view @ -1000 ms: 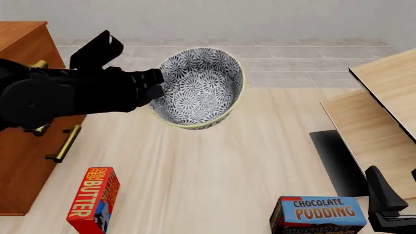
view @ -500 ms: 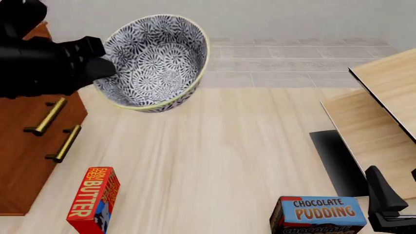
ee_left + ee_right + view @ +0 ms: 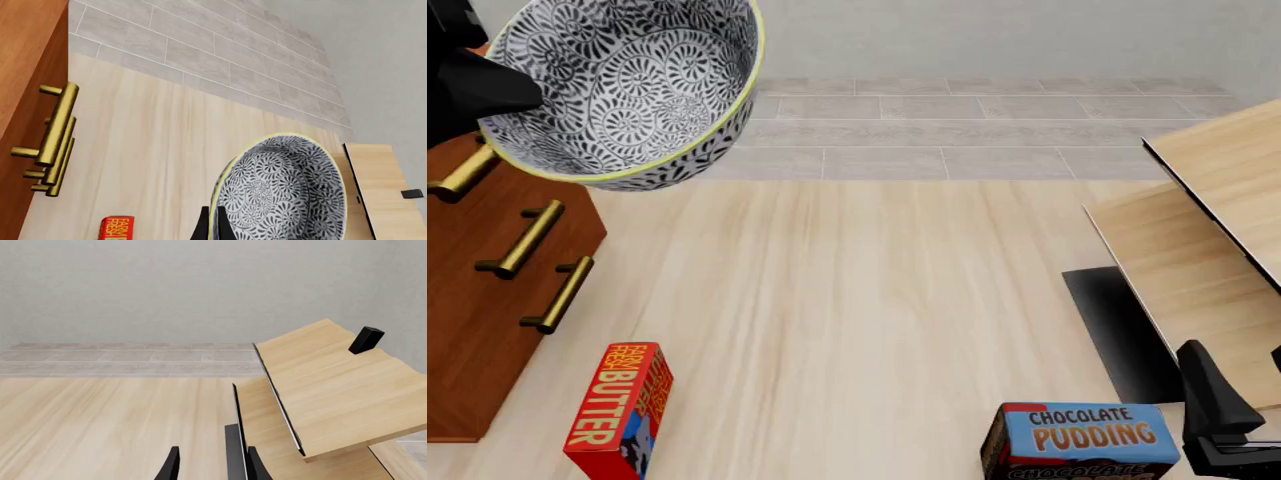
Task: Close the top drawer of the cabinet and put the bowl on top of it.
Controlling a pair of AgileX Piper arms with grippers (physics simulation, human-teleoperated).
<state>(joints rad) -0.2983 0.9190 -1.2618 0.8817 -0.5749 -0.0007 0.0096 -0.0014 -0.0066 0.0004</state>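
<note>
The bowl, dark floral with a pale yellow-green rim, hangs tilted in the air over the table in front of the cabinet's drawers. My left gripper is shut on its left rim. In the left wrist view the fingers pinch the bowl at the rim. The top drawer's handle peeks out under the bowl. In that wrist view the three handles line up and the fronts look flush. The cabinet's top is hidden. My right gripper is open and holds nothing, low at the right.
A red butter box stands near the cabinet's front. A chocolate pudding box sits at the near edge beside my right gripper. Pale light-wood furniture with a dark panel fills the right side.
My left gripper has carried the bowl up and to the left, over the table toward the cabinet. The right arm has stayed still.
</note>
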